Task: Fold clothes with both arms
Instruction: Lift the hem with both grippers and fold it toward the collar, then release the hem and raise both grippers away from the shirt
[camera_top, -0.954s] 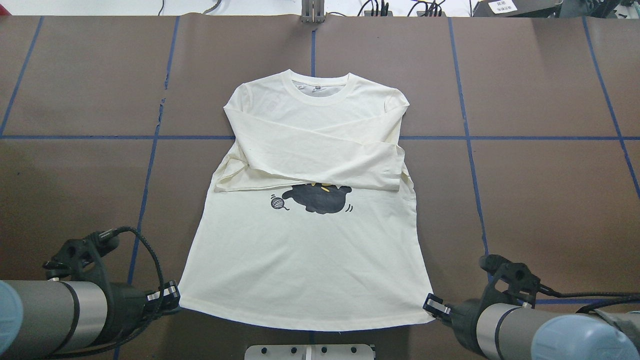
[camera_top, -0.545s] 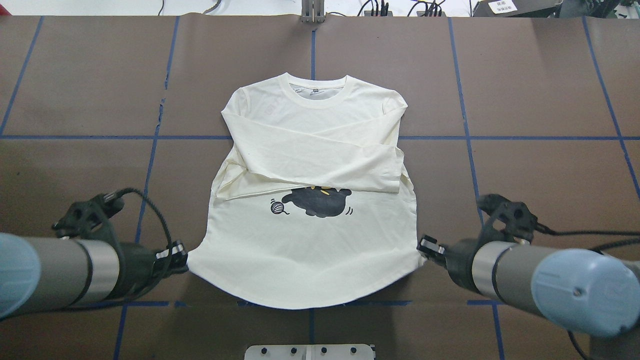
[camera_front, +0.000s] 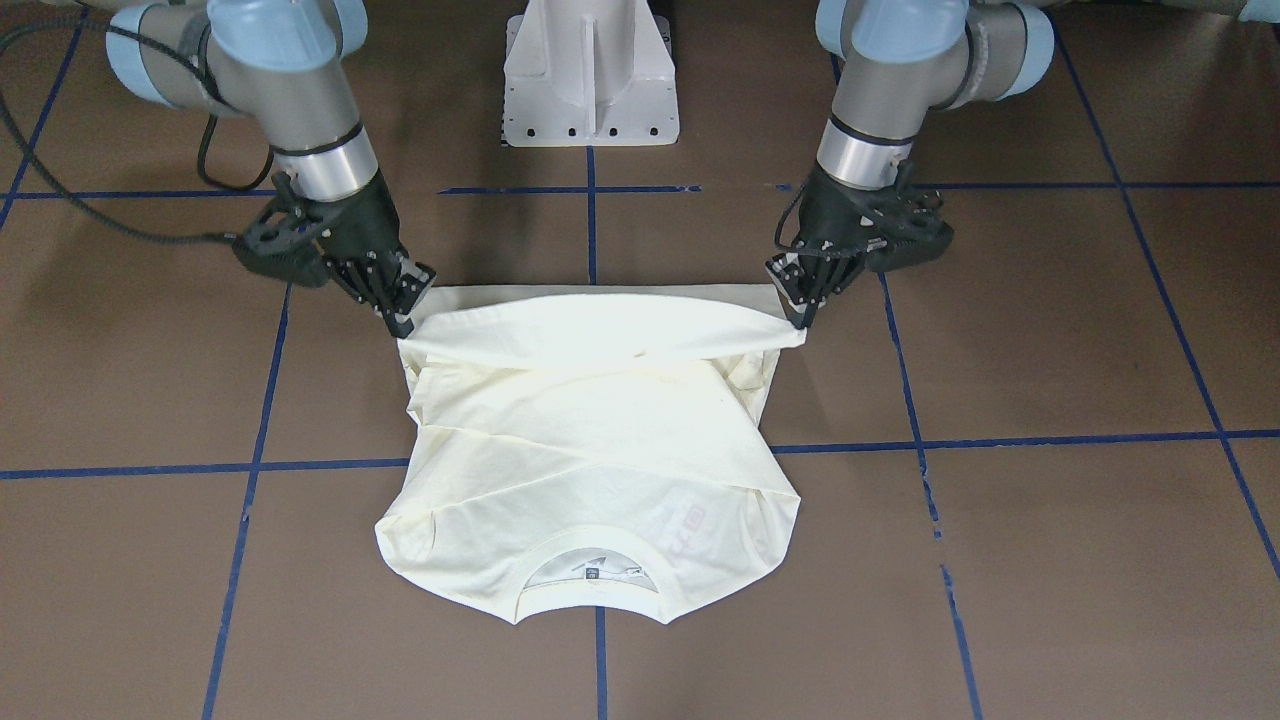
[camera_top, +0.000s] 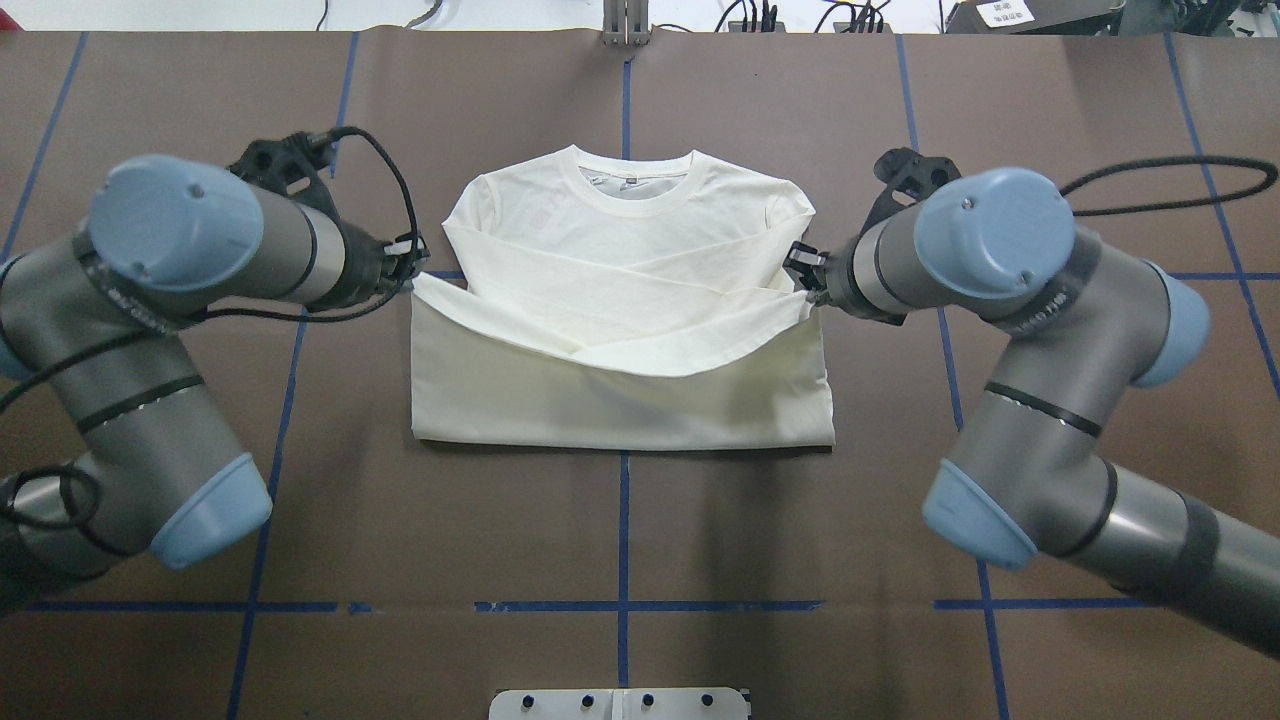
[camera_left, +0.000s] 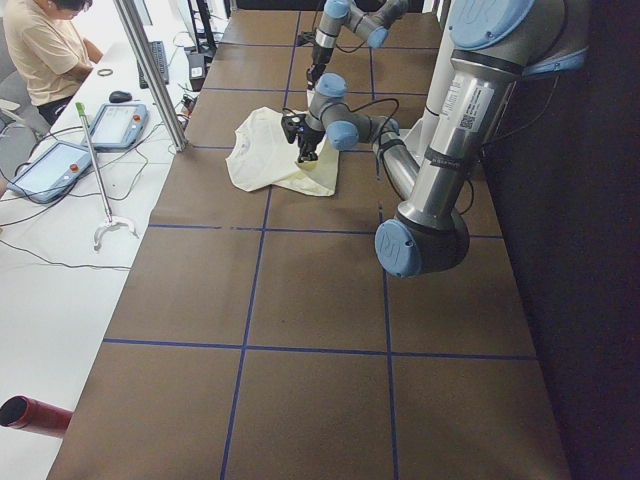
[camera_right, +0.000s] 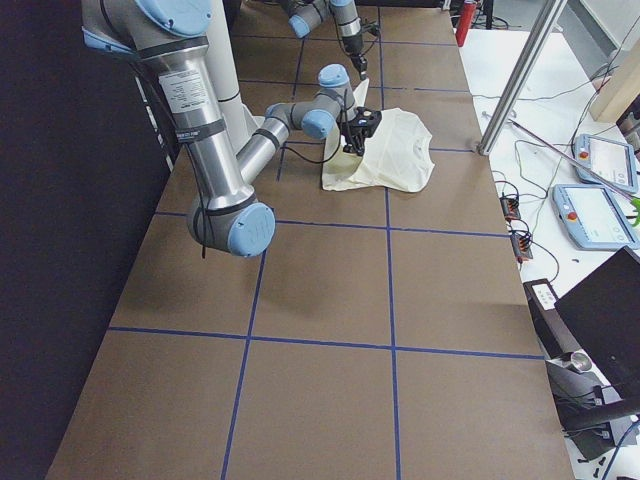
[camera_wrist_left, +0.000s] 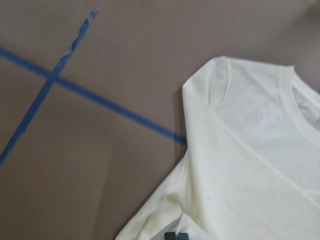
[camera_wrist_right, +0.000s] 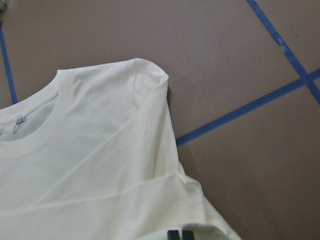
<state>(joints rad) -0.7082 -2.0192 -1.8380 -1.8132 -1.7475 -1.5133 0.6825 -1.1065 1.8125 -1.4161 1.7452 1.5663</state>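
No legible txt, incl. shirt (camera_top: 620, 230)

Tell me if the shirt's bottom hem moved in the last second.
Yes. Overhead, the hem, held by the left gripper and right gripper, went from the near blue tape line to the far tape line, away from the robot.

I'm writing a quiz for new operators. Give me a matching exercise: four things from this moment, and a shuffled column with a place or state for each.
1. left gripper
2. right gripper
3. neck
4. pedestal

a. stands between the arm bases, clear of cloth
b. holds the T-shirt hem corner, overhead view's right
c. lies flat at the shirt's far end
d. holds the hem corner, overhead view's left

Pairs: 1-d, 2-b, 3-c, 4-a
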